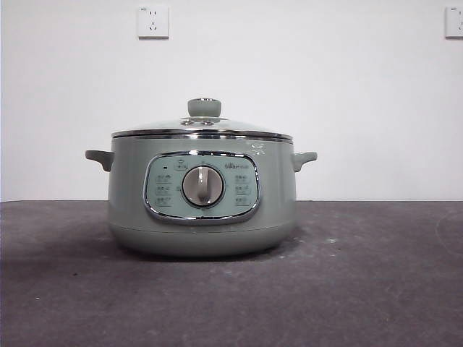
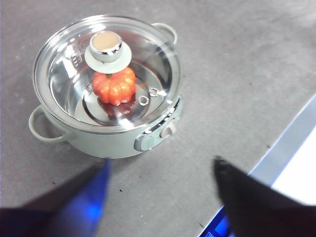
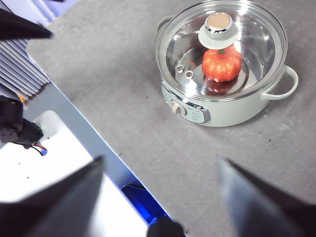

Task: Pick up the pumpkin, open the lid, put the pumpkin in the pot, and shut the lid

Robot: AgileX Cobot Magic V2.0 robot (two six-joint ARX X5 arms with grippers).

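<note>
The sage-green pot (image 1: 202,217) stands mid-table with its dial panel facing the front camera. The glass lid (image 1: 202,129) rests shut on the pot, knob up. Through the glass, the orange pumpkin (image 2: 114,86) (image 3: 221,63) sits on the pot's metal floor, partly hidden by the lid's knob (image 2: 107,47). My left gripper (image 2: 160,173) hangs high above the table near the pot's front, jaws open and empty. My right gripper (image 3: 160,168) also hangs high and back from the pot (image 3: 224,106), jaws open and empty. Neither gripper shows in the front view.
Grey tabletop (image 1: 362,289) surrounds the pot. The table's front edge with a pale strip (image 2: 291,148) (image 3: 74,113) lies below both grippers. A white wall with two sockets (image 1: 153,22) stands behind.
</note>
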